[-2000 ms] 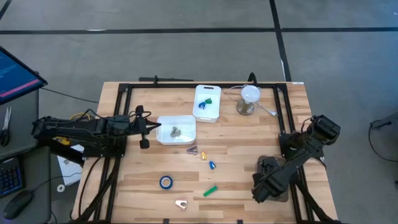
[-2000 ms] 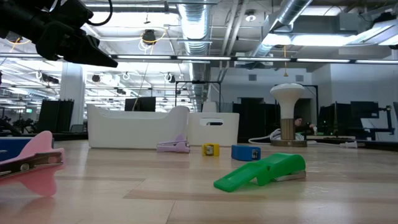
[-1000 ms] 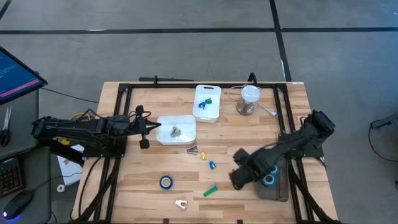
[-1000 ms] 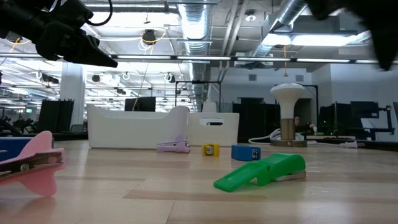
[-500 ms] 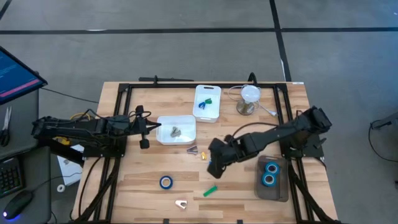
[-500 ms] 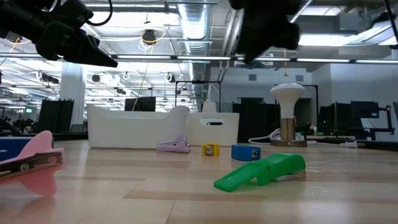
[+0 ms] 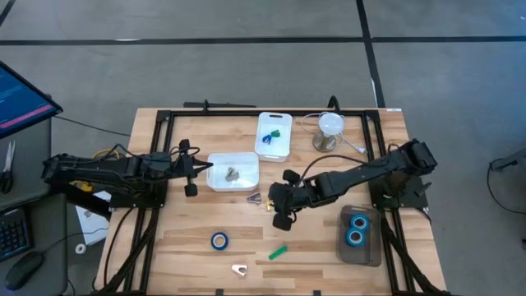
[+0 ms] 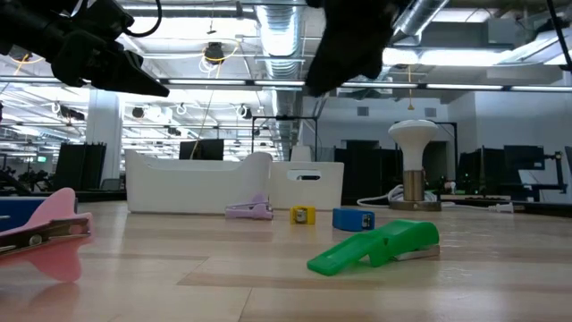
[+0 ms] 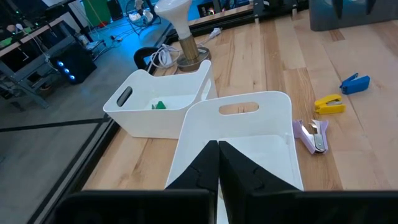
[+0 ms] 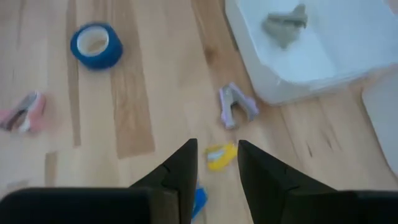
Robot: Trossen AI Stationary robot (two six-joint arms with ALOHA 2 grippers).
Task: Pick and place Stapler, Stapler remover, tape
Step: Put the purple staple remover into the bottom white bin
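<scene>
One blue tape roll [image 7: 219, 240] lies flat (two [image 7: 356, 229] in the tray [image 7: 359, 250]).

My two arms are dark, nearly black, built of blocky jointed links; the left arm [image 7: 107, 174] carries a yellow patch near its base with yellowish cable looped beside it. The right arm [image 7: 362, 174] is slimmer and plain black along its links. Each ends in two matte black fingers [image 10: 180, 171], flat-sided and tapering to blunt tips.
</scene>
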